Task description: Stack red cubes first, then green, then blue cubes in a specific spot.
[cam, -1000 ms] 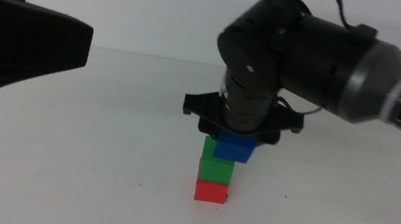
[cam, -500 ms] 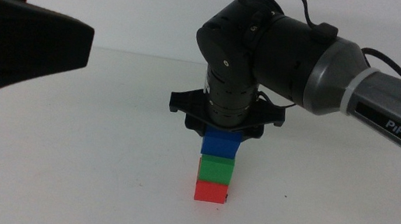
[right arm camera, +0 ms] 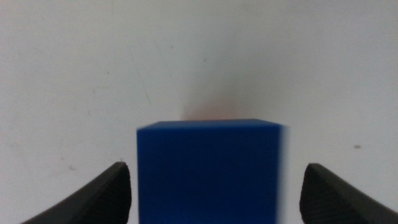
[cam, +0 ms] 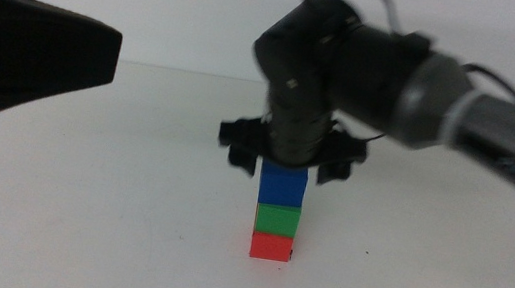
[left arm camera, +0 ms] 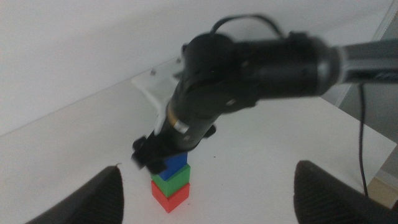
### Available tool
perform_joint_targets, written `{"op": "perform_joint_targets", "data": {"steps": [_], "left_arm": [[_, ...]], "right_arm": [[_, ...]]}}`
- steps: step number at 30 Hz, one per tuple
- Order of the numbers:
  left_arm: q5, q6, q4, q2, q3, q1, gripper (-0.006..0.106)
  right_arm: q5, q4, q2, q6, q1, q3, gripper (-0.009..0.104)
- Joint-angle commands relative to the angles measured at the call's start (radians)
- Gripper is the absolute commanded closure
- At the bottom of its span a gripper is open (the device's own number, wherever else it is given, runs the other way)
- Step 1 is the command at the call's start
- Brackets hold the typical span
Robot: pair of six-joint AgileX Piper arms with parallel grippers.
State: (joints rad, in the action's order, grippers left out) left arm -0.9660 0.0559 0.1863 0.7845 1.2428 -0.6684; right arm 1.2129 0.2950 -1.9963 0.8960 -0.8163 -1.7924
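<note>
- Middle view showed your three cubes in one column near the centre of the white table [cam: 75, 219]: the red cube [cam: 272, 246] sat on the table, the green cube [cam: 277, 218] lay on top of it, and the blue cube [cam: 282, 183] lay on top of the green one.
- Your right gripper [cam: 284, 168] came in from the right on its dark arm and hung directly over the stack, pointing down at a slant, its body blurred.
- Right wrist view gave you the blue cube [right arm camera: 210, 171] between the two dark jaws, which stood wide apart with white table visible on each side of the cube; neither jaw touched it.
- Left wrist view showed you the same stack from the side: red cube [left arm camera: 171, 195] at the bottom, green cube [left arm camera: 172, 179] above it, blue cube [left arm camera: 176, 163] on top and turned slightly against the green one, with the right gripper [left arm camera: 149, 158] close over it.
- Your left gripper [left arm camera: 208, 214] waited well apart from the stack, its jaws spread wide and holding nothing.
- You could not make out the marks of the stacking spot; the red cube covered that patch of table.
</note>
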Motion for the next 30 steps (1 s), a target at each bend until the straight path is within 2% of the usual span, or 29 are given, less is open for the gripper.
{"op": "perform_joint_targets", "data": {"steps": [1, 6, 10, 14, 16, 18, 21, 23, 26, 30], "left_arm": [[0.012, 0.0, -0.003, -0.005, -0.005, 0.0, 0.007], [0.012, 0.0, -0.001, -0.005, -0.005, 0.0, 0.007], [0.012, 0.0, -0.001, -0.005, -0.005, 0.0, 0.007], [0.012, 0.0, -0.001, -0.005, -0.005, 0.0, 0.007], [0.012, 0.0, -0.001, -0.005, -0.005, 0.0, 0.007], [0.012, 0.0, -0.001, -0.005, -0.005, 0.0, 0.007], [0.012, 0.0, -0.001, -0.005, -0.005, 0.0, 0.007], [0.012, 0.0, -0.001, -0.005, -0.005, 0.0, 0.007], [0.012, 0.0, -0.001, -0.005, -0.005, 0.0, 0.007], [0.012, 0.0, -0.001, -0.005, -0.005, 0.0, 0.007]], "right_arm": [[0.008, 0.053, 0.108, -0.007, -0.002, 0.025, 0.002], [-0.026, 0.112, 0.473, -0.097, 0.049, 0.269, 0.002], [-0.128, 0.11, 0.763, -0.227, 0.152, 0.561, 0.002], [-0.371, 0.01, 1.07, -0.402, 0.307, 0.849, 0.002], [-0.486, -0.084, 1.181, -0.522, 0.396, 0.956, 0.002], [-0.586, -0.204, 1.27, -0.68, 0.491, 1.047, 0.002], [-0.652, -0.329, 1.339, -0.831, 0.604, 1.124, 0.002], [-0.66, -0.354, 1.354, -0.875, 0.644, 1.14, 0.002], [-0.664, -0.331, 1.354, -0.877, 0.659, 1.14, 0.002], [-0.661, -0.332, 1.352, -0.868, 0.659, 1.14, 0.002]]}}
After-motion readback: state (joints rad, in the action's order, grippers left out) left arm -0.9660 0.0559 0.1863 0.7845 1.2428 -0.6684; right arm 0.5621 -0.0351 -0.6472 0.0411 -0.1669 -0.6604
